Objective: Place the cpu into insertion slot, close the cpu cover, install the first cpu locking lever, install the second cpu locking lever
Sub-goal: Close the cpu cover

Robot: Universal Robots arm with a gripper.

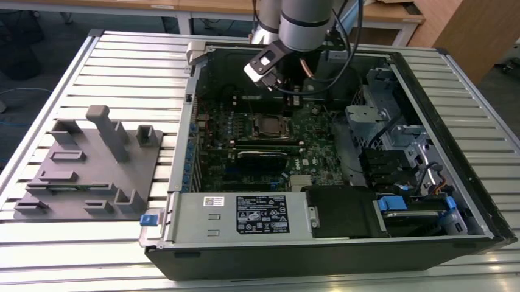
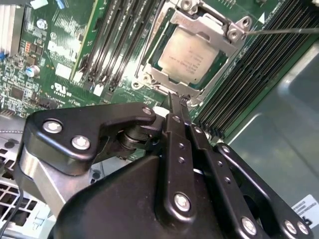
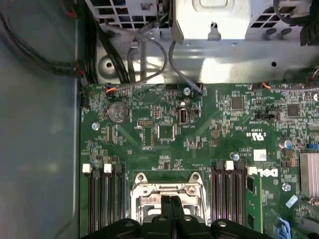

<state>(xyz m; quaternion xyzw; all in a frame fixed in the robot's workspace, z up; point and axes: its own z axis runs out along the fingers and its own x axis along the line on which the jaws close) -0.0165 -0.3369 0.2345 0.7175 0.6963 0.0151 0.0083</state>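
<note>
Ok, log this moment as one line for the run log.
cpu: seated | cpu cover: down over cpu | gripper: shut, tips by cover's edge

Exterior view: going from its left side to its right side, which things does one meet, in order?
Grey jig → small sticker → cpu → drive cage.

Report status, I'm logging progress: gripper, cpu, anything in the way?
Gripper shut, empty, tips near the cover's edge. Cpu seated in the slot, cover down over it. Nothing between gripper and cover.
</note>
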